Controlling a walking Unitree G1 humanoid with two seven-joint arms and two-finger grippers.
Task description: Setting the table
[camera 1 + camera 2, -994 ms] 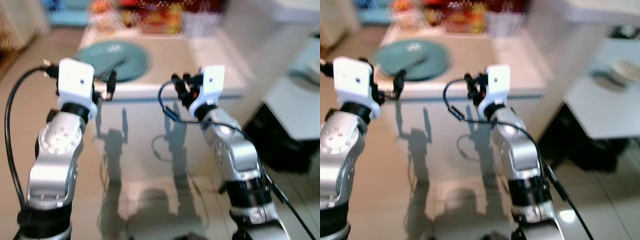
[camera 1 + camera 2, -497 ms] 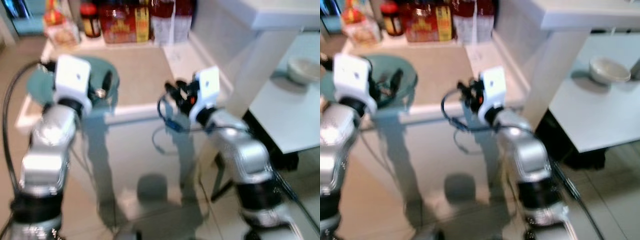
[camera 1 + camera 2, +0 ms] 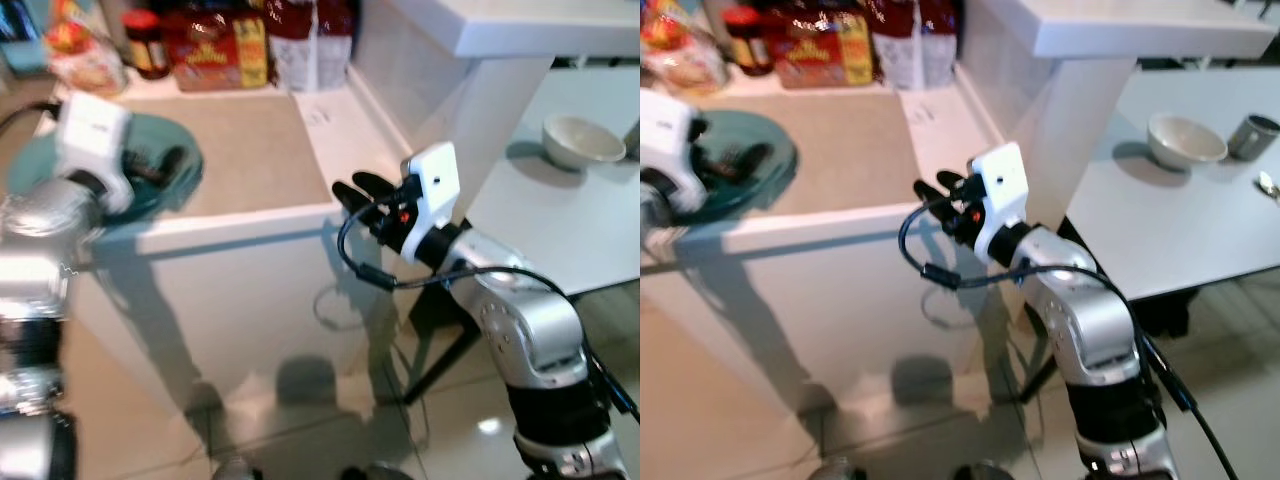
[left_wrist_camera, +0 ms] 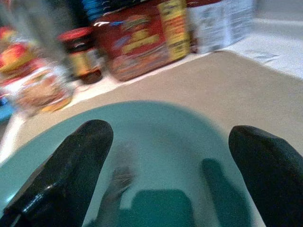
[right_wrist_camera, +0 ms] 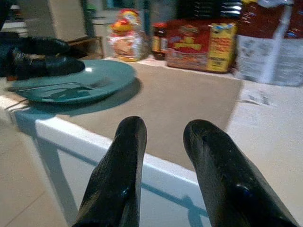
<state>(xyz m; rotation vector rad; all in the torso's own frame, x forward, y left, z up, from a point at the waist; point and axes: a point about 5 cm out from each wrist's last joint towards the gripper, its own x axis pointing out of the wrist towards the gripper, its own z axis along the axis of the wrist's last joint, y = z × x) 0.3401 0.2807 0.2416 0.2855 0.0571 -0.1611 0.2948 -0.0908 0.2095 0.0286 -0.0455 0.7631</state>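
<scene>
Left hand point(image 4: 165, 161) spread wide over teal plate point(image 3: 185, 175) on near-left corner of white surface point(image 3: 300, 215). Fork point(image 5: 57, 90) on plate clear only in right wrist view. Right hand point(image 3: 940, 195) unclenched, empty, by surface edge. Bowl point(image 3: 1185, 140) on grey table point(image 3: 1160, 225), head views only.

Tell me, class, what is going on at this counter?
A two-armed robot stands at a white counter. Its left hand is open, its fingers spread over a teal plate near the counter's front edge, not yet gripping it. The right hand hovers by the counter's edge, holding nothing. Jars and packets line the back. A bowl and a cup sit on a separate table to the robot's right.
</scene>
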